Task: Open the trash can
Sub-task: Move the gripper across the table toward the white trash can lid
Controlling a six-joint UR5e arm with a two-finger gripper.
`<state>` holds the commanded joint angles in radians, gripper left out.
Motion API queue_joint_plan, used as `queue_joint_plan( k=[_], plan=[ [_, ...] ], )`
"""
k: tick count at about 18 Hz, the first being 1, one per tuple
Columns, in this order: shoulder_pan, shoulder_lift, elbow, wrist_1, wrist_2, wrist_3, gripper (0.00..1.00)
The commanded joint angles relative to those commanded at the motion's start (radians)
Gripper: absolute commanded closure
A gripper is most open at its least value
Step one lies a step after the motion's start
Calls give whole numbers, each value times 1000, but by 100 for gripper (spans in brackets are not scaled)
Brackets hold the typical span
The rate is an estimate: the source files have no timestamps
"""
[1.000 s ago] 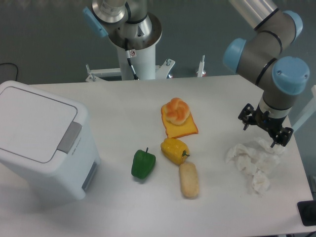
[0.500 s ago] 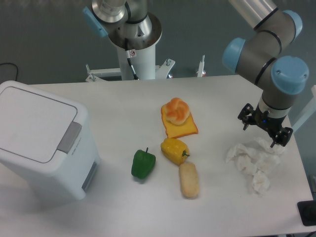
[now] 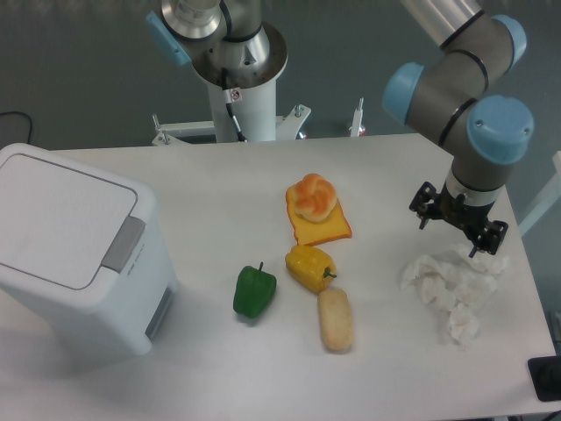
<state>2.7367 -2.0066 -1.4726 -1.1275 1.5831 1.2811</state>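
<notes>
Trash can (image 3: 74, 250): white boxy bin at the left end of the table (image 3: 219, 189), its near corner close to the front-left edge. Lid flat and closed. Grey push-tab (image 3: 124, 243) on the rim, on the side facing the food.
My gripper (image 3: 456, 231): over the right end of the table, well apart from the bin. Both black fingers (image 3: 424, 207) spread, with nothing between them. Released, holding nothing.
My arm (image 3: 469, 96): grey links with blue joint caps, entering from the upper right and bending down to the wrist.
Crumpled tissue (image 3: 447, 285): white wad just below and beside my gripper, near the right edge. Whether a fingertip touches it, I cannot tell.
Bun (image 3: 315, 197): orange-glazed, resting on an orange slice (image 3: 320, 228) at mid-table.
Yellow pepper (image 3: 309, 267): in front of the slice, close to it.
Green pepper (image 3: 253, 292): left of the yellow one, stem up; nearest food item to the bin.
Bread roll (image 3: 335, 319): pale, oblong, lying lengthwise just in front of the yellow pepper.
Arm base (image 3: 237, 83): white pedestal behind the table's far edge.
</notes>
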Motion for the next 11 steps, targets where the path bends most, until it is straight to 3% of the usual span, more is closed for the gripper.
queue_joint_plan(
  k=[11],
  plan=[
    [-159,88,-22,-5,-64,-414,0]
  ],
)
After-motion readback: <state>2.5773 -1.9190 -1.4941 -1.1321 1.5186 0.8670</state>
